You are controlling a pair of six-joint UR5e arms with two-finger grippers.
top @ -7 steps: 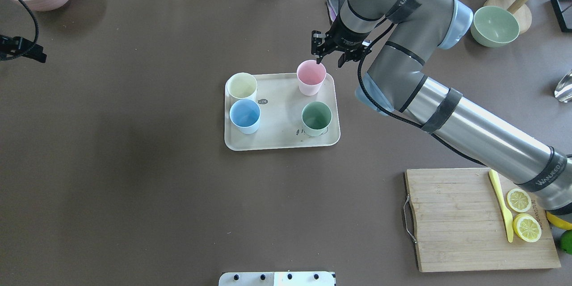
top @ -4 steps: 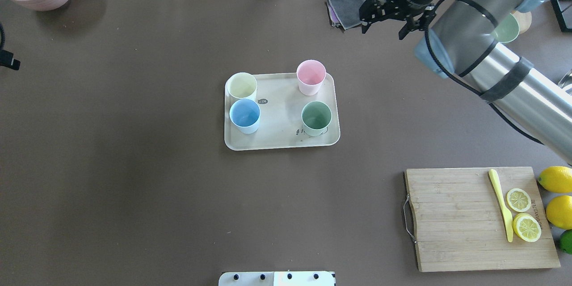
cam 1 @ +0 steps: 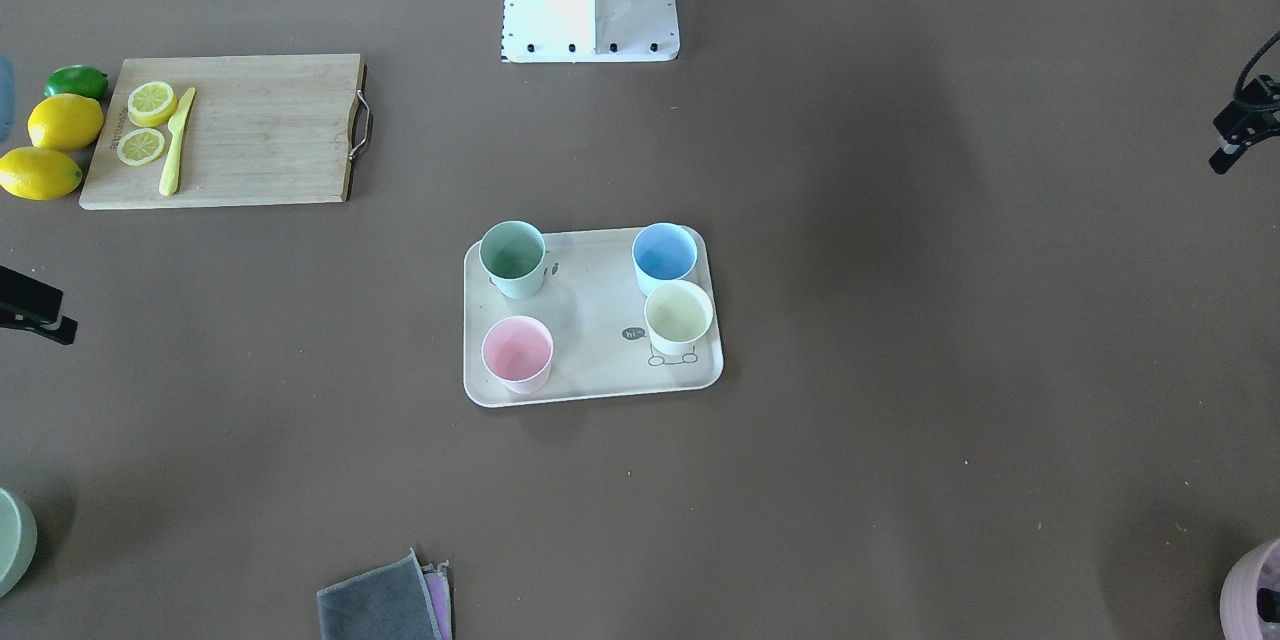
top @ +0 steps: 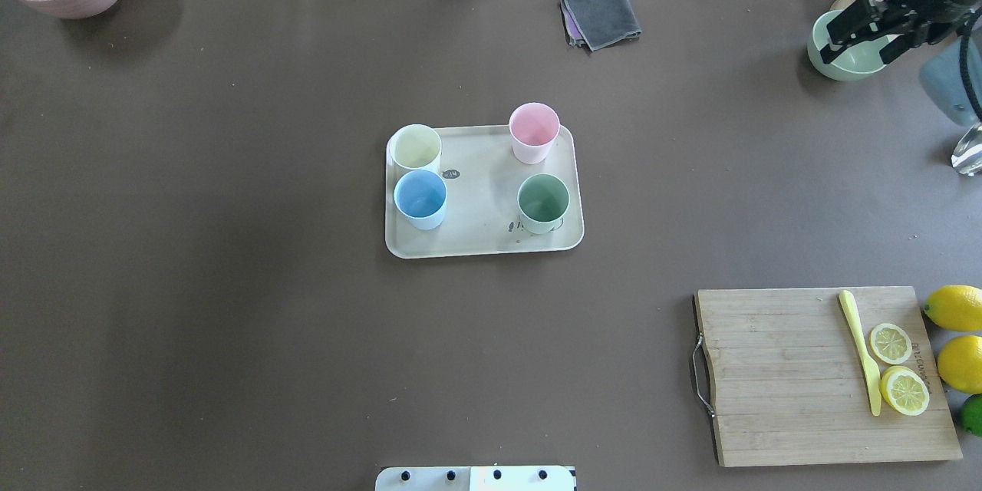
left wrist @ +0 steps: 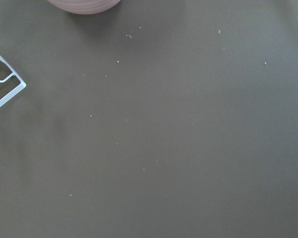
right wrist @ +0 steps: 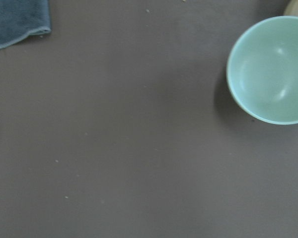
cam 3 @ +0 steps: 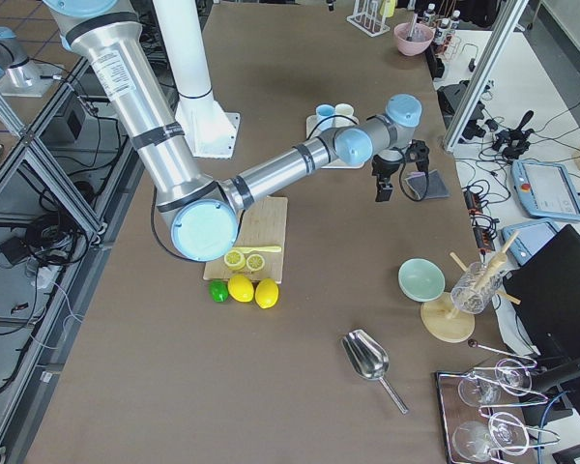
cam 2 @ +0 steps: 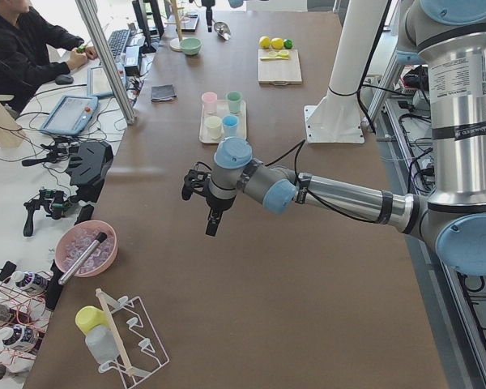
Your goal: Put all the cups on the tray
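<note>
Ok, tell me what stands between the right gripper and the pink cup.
Nothing visible does. Only bare table lies between the right gripper, open beside the sage bowl, and the pink cup on the tray. The grey cloth lies off that line.

Right gripper (top: 858,47): withdrawn from beside the pink cup (top: 534,130) to the far right, jaws apart, beside the green bowl (top: 844,70); left gripper (cam 2: 202,198): gone from the overhead view's left edge.

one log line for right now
pink cup, green cup, blue cup, yellow cup: on tray | right gripper: open, empty | left gripper: unclear | task: looks done
</note>
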